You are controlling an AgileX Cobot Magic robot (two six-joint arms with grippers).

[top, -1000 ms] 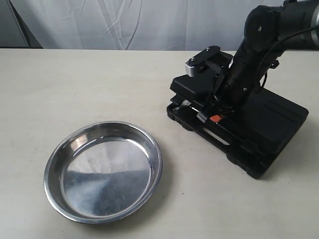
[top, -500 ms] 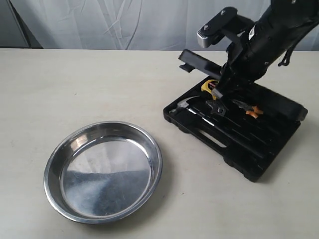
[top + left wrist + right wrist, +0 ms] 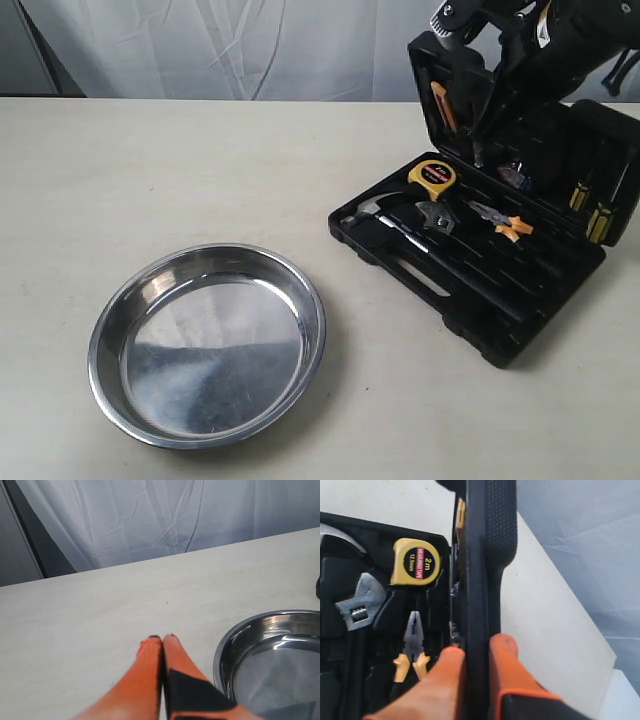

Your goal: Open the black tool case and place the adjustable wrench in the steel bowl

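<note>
Only wrist-side: right fingers tight on black tool case lid, left fingers together.

Table: steel bowl, black tool case (open).

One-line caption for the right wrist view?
Right gripper shut on the raised lid of the black tool case; adjustable wrench, tape measure and pliers lie inside.

black tool case stands open on my right; adjustable wrench lies inside it; shiny steel bowl sits well apart.
</note>
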